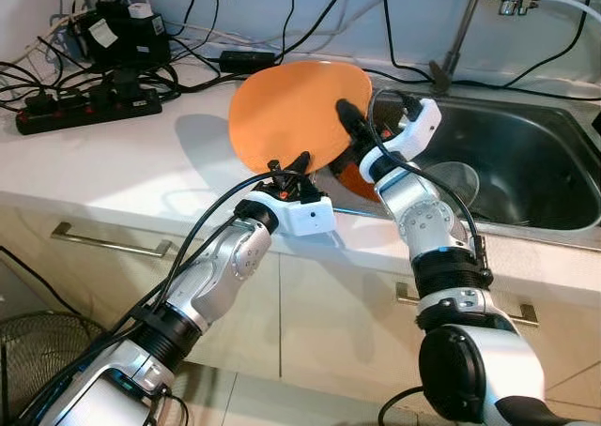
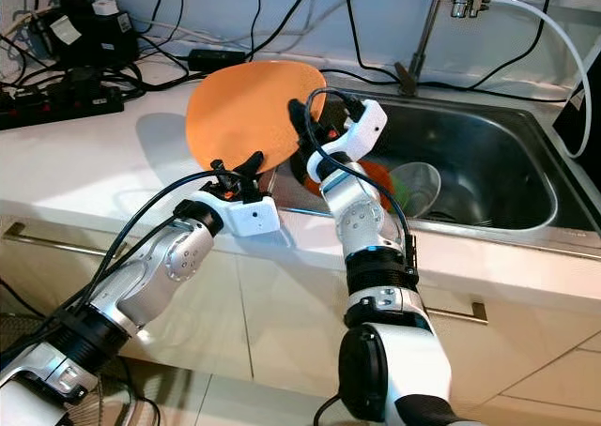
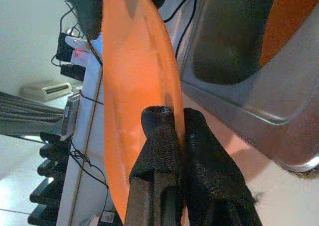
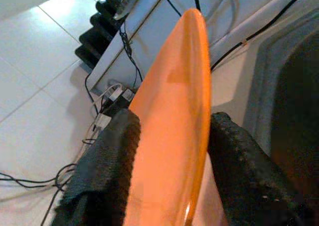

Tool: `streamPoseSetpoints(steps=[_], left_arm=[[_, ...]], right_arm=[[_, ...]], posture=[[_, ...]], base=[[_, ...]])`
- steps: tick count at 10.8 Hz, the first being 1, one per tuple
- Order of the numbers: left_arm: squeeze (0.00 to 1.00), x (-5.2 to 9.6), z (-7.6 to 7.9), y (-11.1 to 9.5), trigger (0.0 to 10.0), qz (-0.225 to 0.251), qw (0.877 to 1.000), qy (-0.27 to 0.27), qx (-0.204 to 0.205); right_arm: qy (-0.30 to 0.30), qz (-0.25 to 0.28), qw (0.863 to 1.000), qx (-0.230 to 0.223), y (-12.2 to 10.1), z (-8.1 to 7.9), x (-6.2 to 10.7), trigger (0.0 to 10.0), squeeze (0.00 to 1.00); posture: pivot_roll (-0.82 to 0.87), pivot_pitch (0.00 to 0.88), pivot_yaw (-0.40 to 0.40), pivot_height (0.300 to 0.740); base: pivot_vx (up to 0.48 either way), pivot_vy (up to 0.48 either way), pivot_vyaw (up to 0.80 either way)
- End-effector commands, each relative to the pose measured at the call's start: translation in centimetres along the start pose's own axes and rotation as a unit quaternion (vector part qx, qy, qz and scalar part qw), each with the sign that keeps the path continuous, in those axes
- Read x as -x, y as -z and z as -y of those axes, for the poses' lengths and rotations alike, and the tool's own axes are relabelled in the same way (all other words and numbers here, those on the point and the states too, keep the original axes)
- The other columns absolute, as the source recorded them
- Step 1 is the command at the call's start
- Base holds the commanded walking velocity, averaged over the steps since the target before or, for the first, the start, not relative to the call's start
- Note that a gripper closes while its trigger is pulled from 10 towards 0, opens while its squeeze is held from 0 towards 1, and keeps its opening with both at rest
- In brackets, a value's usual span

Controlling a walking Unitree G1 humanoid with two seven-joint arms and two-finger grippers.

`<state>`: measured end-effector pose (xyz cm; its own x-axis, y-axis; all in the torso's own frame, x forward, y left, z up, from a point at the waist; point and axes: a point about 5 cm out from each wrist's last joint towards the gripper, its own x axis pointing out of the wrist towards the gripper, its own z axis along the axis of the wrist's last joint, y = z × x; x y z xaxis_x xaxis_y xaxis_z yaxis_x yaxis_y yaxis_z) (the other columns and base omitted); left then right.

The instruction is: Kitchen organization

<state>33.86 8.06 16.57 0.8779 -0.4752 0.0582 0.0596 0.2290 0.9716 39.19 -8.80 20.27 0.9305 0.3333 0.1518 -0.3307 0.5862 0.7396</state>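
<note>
Left tool (image 1: pixel 286 168) clamps smooth round orange plate (image 1: pixel 286 107) rim, right tool is open around it.

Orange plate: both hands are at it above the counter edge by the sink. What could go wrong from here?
1. The left hand pinches only the thin rim of the orange plate; it may slip or swing while the right hand is open.
2. It is held tilted near the sink, where a glass bowl lies; a drop could strike it.
3. Cables lie behind.
</note>
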Motion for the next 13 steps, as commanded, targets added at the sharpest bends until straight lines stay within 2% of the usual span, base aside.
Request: streamPoseSetpoints(steps=[1, 7, 10, 11, 13], left_arm=[[0.00, -0.02, -0.40, -0.66, 10.0, 0.018, 1.000, -0.004, -0.011], [0.00, -0.12, -0.68, -0.78, 10.0, 0.023, 1.000, -0.013, -0.012], [0.00, -0.11, -0.72, -0.86, 10.0, 0.031, 0.999, -0.013, -0.026], [1.00, -0.08, -0.64, -0.90, 10.0, 0.034, 0.999, -0.010, -0.020], [1.00, -0.05, -0.62, -0.98, 10.0, 0.036, 0.999, -0.011, -0.020]], right_arm=[[-0.005, 0.003, 1.000, 0.006, -0.36, -0.37, -0.27, 0.0, 0.00], [-0.008, -0.004, 1.000, -0.001, 0.04, -0.46, -0.35, 0.0, 0.00], [-0.009, -0.010, 1.000, -0.008, 0.28, -0.46, -0.34, 0.0, 0.00], [-0.011, -0.012, 1.000, -0.010, 0.38, -0.48, -0.32, 0.0, 0.00], [-0.008, -0.004, 1.000, -0.019, 0.34, -0.46, -0.29, 0.0, 0.00]], posture=[[0.24, 0.000, -0.044, 0.740], [0.24, 0.000, -0.044, 0.740], [0.24, 0.000, -0.043, 0.740], [0.24, 0.000, -0.042, 0.740], [0.25, 0.000, -0.040, 0.740]], base=[[0.000, 0.000, 0.00], [0.000, 0.000, 0.00], [0.000, 0.000, 0.00], [0.000, 0.000, 0.00], [0.000, 0.000, 0.00]])
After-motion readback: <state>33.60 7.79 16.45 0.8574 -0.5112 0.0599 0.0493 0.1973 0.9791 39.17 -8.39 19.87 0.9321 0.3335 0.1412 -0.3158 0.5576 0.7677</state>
